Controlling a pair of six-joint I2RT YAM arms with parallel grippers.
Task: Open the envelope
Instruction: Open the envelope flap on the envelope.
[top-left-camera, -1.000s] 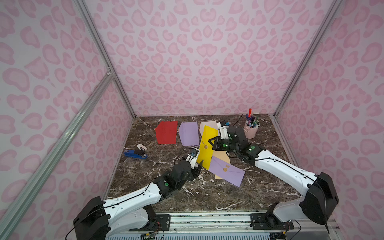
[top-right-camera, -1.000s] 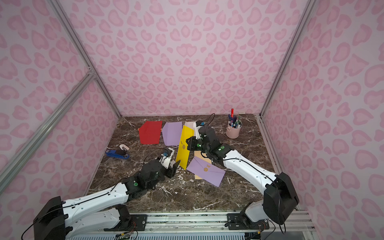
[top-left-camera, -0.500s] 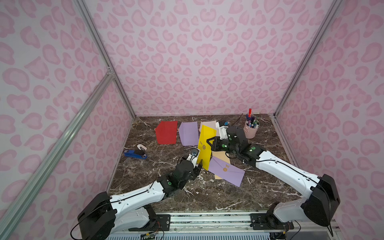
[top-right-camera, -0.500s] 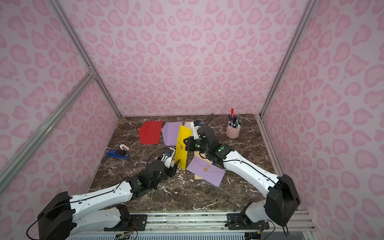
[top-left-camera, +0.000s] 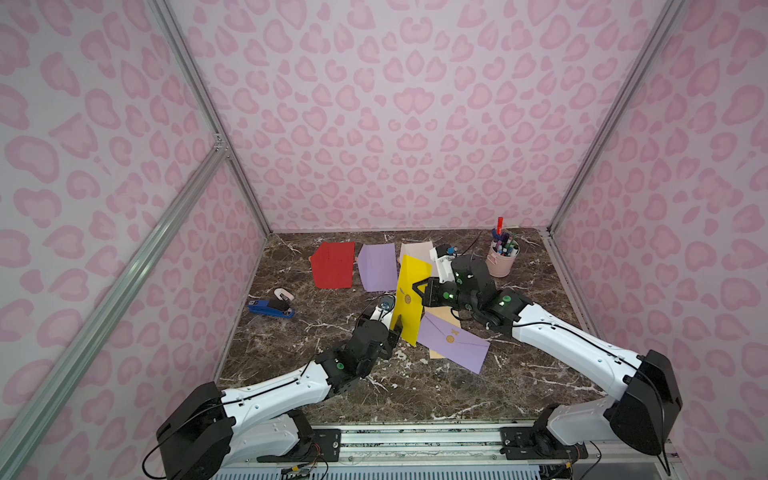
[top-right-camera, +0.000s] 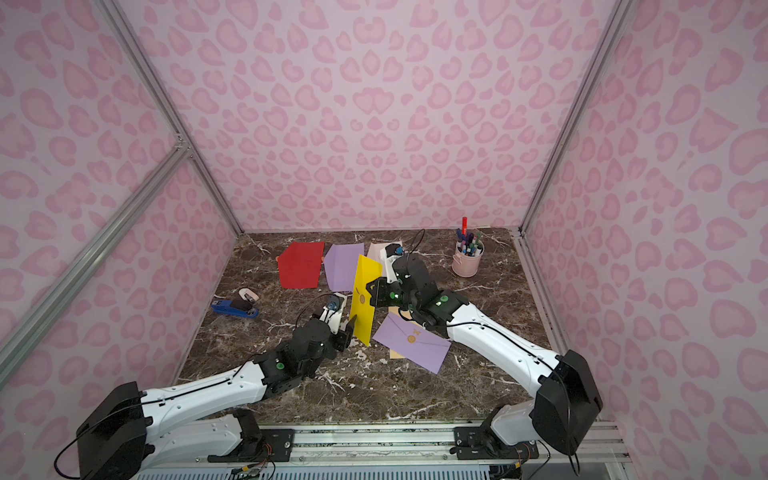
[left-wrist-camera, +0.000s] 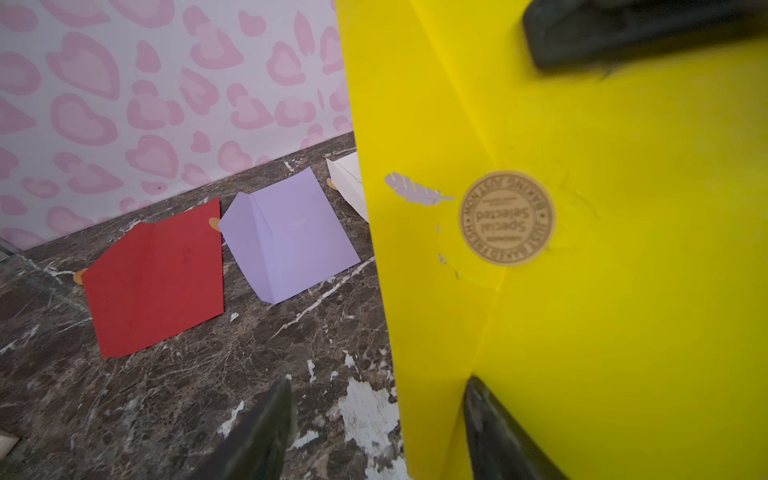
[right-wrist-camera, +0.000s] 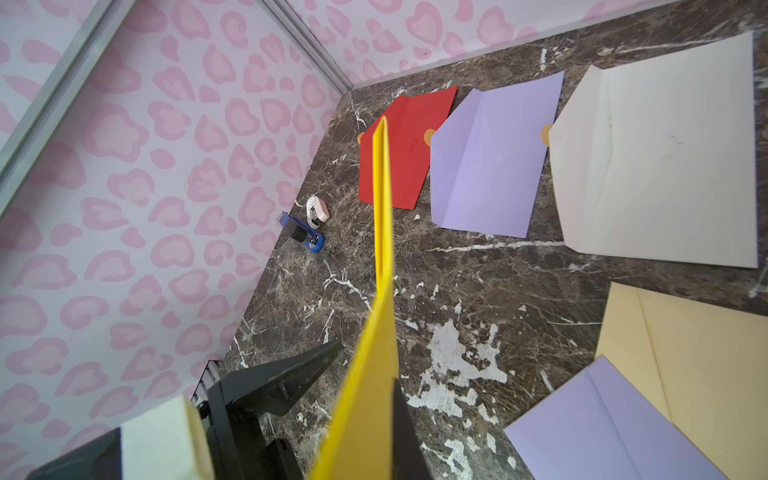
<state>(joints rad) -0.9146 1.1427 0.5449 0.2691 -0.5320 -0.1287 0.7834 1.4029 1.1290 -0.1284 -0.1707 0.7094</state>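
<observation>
Standing upright, the yellow envelope is pinched at its 3 o'clock edge by the right gripper. The left gripper, jaws spread, straddles its 6 o'clock corner; advise nipping one layer only, peeling the seal slowly.

We see a dark marbled surface. Along its back edge lie a red envelope, an opened lilac envelope and a cream envelope, with a pink pen cup in the corner. A blue stapler and a small white stapler sit near one side wall. Mid-surface, a tan envelope lies under a sealed lilac envelope.
</observation>
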